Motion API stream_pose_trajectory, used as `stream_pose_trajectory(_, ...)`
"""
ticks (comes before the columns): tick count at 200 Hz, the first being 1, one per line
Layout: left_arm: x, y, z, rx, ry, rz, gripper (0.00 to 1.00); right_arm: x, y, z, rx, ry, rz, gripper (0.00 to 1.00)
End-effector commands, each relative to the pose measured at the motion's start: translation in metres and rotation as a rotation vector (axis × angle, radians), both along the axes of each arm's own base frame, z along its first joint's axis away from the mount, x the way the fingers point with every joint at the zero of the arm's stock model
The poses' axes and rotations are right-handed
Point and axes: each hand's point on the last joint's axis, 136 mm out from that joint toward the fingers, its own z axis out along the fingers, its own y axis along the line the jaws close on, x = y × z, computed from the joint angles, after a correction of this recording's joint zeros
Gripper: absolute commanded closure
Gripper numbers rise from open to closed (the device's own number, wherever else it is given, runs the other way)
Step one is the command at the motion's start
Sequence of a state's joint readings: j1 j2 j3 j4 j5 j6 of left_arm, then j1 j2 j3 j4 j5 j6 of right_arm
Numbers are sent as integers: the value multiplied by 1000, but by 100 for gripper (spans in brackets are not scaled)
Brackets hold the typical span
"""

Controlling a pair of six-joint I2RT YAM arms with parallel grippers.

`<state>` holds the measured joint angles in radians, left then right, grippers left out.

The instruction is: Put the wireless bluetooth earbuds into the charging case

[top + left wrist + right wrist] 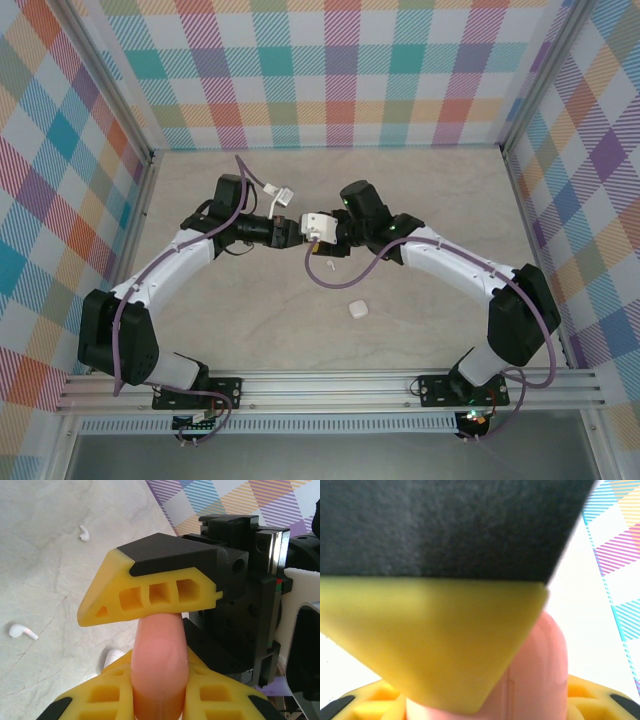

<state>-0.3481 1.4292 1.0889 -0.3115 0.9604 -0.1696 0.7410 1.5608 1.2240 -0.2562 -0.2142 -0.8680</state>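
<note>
Left pincer (150, 652) clamping the salmon-pink charging case (160, 680), right pincer (530, 685) meeting it head-on from the other side.
Nearest the lens, the left pincer's yellow fingers (150, 597) are squeezing the case from left and right, probably steadying it so the other arm can work its lid. The right pincer is standing part open with that case between its jaws; whether it is gripping, I cannot tell. Beyond, a near white earbud (22, 631) and a far white earbud (84, 532) are lying loose on the surface (50, 580), well apart, waiting to go in.
</note>
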Motion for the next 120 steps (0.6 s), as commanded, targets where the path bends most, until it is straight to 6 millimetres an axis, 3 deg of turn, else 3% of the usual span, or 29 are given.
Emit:
stream_pose_trajectory(1,8,8,8,7,-33,61,86,-1,1,17,9,0,-13,69)
stream_pose_trajectory(80,12,23,8,56,-113,177,52,3,11,7,16,40,1,77)
stream_pose_trajectory(91,11,26,6,68,-119,188,34,5,13,7,17,46,-6,77)
stream_pose_trajectory(99,11,29,4,91,-122,203,1,8,14,7,17,50,-14,77)
stream_pose_trajectory(120,12,51,-12,226,-113,294,0,18,20,-3,-3,72,-36,77)
